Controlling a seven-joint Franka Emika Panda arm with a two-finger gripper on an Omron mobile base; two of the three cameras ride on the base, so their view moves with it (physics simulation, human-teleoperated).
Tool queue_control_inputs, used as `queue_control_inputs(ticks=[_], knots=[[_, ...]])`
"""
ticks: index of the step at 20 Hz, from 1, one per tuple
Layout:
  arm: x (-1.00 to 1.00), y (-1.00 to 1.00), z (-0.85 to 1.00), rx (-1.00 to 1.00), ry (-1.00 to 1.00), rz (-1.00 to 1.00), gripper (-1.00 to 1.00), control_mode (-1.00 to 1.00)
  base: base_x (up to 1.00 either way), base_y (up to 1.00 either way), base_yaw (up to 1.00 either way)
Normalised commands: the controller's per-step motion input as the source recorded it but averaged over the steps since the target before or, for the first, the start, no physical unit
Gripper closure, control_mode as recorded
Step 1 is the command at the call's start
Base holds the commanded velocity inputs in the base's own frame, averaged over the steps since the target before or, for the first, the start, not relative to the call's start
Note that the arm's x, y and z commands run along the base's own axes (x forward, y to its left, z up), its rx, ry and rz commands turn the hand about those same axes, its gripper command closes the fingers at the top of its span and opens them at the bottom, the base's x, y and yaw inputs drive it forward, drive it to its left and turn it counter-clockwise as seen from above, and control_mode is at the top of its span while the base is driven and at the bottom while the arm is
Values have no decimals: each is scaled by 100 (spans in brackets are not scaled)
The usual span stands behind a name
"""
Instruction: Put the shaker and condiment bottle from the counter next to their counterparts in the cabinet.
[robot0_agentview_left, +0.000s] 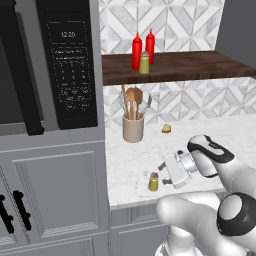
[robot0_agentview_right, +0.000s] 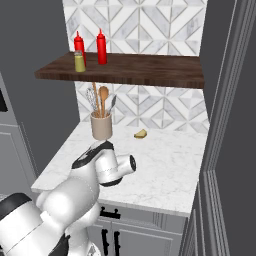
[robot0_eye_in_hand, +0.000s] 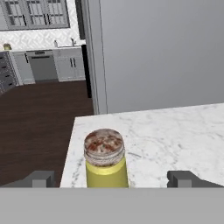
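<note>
Nearest my hand camera stands the shaker (robot0_eye_in_hand: 105, 158), olive-yellow with a speckled grey cap, upright between my two dark fingertips (robot0_eye_in_hand: 40, 179), which sit wide apart on either side of it without touching it. So my gripper (robot0_agentview_left: 167, 172) is fully open and holding nothing. From the left base view I see the shaker (robot0_agentview_left: 153, 182) on the counter (robot0_agentview_left: 210, 131), close to the near edge and just left of my open hand, with the hand pointing sideways at it at about its height.

Further back on the white marble, against the patterned wall, stands a beige utensil crock (robot0_agentview_left: 133, 127) holding wooden spoons and a whisk. A small yellowish scrap (robot0_agentview_left: 166, 128) lies on the marble to its right, apart from it.

Above, on the cabinet (robot0_agentview_left: 185, 65), a dark brown shelf board, I see two red squeeze bottles. One red bottle (robot0_agentview_left: 136, 51) stands nearer the front, the other red bottle (robot0_agentview_left: 150, 46) just behind and to its right; I cannot tell from here which is the condiment bottle moved up from the counter and which is its counterpart. A second shaker (robot0_agentview_left: 144, 63) stands just in front of the two, close to the shelf's front edge. In the right base view all three are grouped at the shelf's left end, the shaker nearest the edge.

Left of the counter a tall grey unit holds a black microwave (robot0_agentview_left: 70, 60) with a lit keypad
</note>
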Motion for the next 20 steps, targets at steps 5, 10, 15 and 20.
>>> queue_control_inputs(ticks=[5, 10, 15, 20], knots=[[-27, 0, -20, 0, 0, 0, -100, -100, 0, 0, 0], [-34, 2, -9, 0, 0, 0, -100, -100, 0, 0, 0], [-14, 37, 0, 1, 0, 0, -100, -100, 0, 0, 0], [2, 48, -1, 3, 0, 0, -100, -100, 0, 0, 0]])
